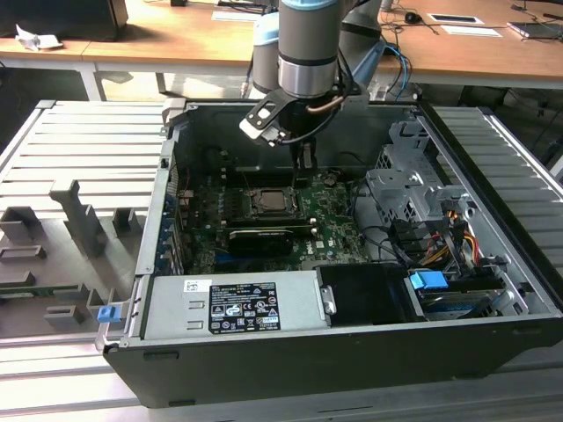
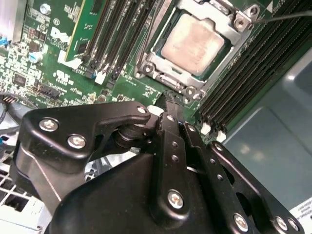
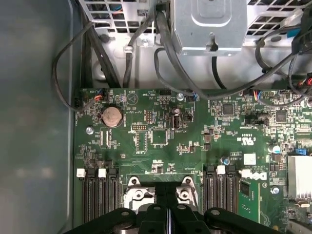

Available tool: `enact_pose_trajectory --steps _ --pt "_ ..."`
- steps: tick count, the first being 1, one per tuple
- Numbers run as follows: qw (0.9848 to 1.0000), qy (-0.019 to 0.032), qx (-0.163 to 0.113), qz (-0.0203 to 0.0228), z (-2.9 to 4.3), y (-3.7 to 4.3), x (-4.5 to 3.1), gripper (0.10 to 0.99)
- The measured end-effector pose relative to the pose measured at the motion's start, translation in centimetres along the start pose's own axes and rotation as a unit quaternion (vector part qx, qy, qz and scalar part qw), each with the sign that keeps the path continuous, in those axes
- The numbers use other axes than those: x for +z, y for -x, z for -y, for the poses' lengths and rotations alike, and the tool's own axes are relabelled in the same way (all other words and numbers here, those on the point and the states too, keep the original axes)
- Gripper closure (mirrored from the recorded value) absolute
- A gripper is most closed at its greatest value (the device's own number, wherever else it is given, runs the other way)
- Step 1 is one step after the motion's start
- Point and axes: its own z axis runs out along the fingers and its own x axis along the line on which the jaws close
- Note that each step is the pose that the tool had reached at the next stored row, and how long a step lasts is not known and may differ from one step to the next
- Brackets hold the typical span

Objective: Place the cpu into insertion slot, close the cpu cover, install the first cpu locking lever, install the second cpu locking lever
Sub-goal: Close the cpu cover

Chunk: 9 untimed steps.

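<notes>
The cpu [image 2: 194,41] lies flat in the socket on the green motherboard, its silvery top showing through the window of the cpu cover [image 2: 155,61], which lies down around it. In the exterior view the cpu [image 1: 269,201] sits mid-board inside the open computer case. My gripper [image 2: 171,100] hangs just above the board beside the socket's edge, its fingers pressed together with nothing seen between them. It stands at the socket's far side in the exterior view [image 1: 303,161]. A thin lever rod [image 2: 285,16] runs past one socket corner. In the first wrist view the gripper [image 3: 169,210] covers part of the socket [image 3: 137,195].
Memory slots [image 2: 253,63] flank the socket on both sides. A grey power supply [image 1: 233,303] lies along the case's near edge. A metal drive cage [image 1: 405,189] with cable bundles [image 1: 440,246] stands at the exterior view's right. A dark card [image 1: 261,237] sits near the socket.
</notes>
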Motion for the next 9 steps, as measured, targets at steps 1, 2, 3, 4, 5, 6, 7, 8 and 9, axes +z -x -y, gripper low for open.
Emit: enact_pose_trajectory --steps 1,2,3,4,5,6,7,8,9 --pt "1.0 0.0 0.0 0.0 0.11 -0.01 0.19 0.98" --pt "1.0 0.0 0.0 0.0 0.2 -0.01 0.38 0.98" --pt "1.0 0.0 0.0 0.0 0.38 -0.03 0.69 0.98" --pt "1.0 0.0 0.0 0.0 0.55 -0.04 0.83 0.98" --pt "1.0 0.0001 0.0 0.0 0.78 -0.05 0.94 0.98" --pt "1.0 0.0 0.0 0.0001 1.15 -0.05 0.97 0.98" --pt "1.0 -0.0003 0.0 0.0 1.52 -0.05 0.97 0.98" --pt "1.0 -0.0008 -0.001 0.0 1.92 -0.05 0.96 0.98" --pt "1.0 -0.0012 -0.001 0.0 2.25 -0.05 0.95 0.98"
